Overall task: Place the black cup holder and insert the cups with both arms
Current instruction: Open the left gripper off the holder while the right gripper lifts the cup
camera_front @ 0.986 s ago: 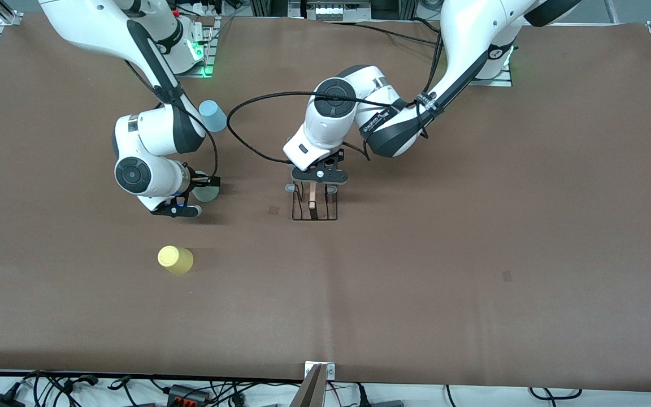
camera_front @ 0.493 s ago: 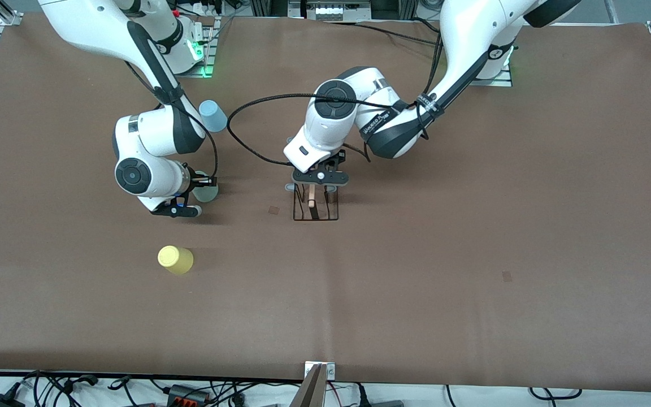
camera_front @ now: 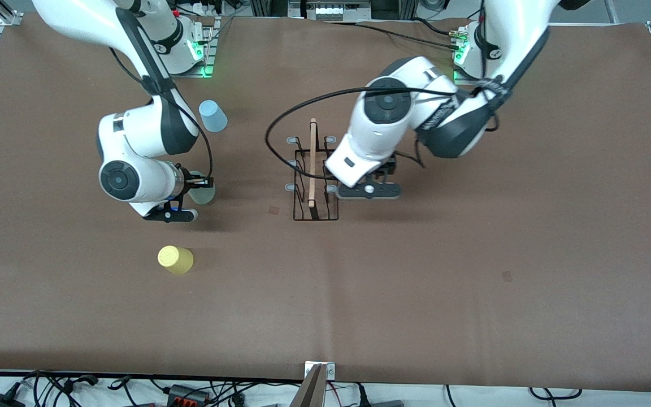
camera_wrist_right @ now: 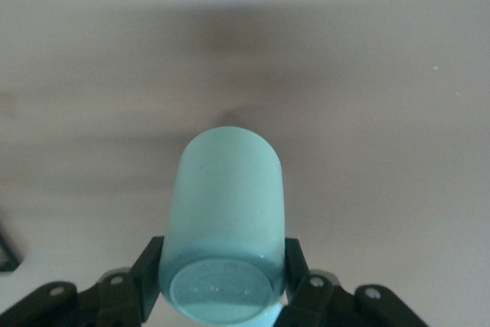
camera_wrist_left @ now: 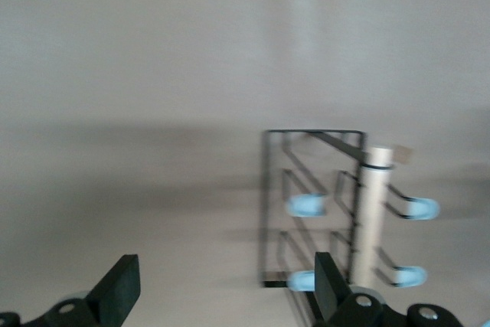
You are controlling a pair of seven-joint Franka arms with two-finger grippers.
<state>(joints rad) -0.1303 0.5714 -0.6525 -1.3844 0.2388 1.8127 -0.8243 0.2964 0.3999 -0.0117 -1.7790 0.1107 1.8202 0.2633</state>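
Holder, a black wire rack with a wooden top bar and pale-tipped pegs, is seen standing upright near the middle of the table, free of both grippers. In the left wrist view the holder is shown with its rectangular base flat on the surface and four pale tips visible along its sides.

Two white arms are reached out from the bases along the top of the front view. The left arm is bent over the table just beside the holder, toward its own end, and the left gripper is held close to the rack without touching it. Its fingers are spread wide apart with nothing between them.

The right arm is bent down toward its end of the table, well apart from the holder. The right gripper is clamped on the mint cup, whose closed bottom is turned toward the wrist camera; one finger is pressed against each side.

The blue cup is set upside down, farther from the front camera than the right gripper. The yellow cup is placed nearer that camera, also toward the right arm's end.
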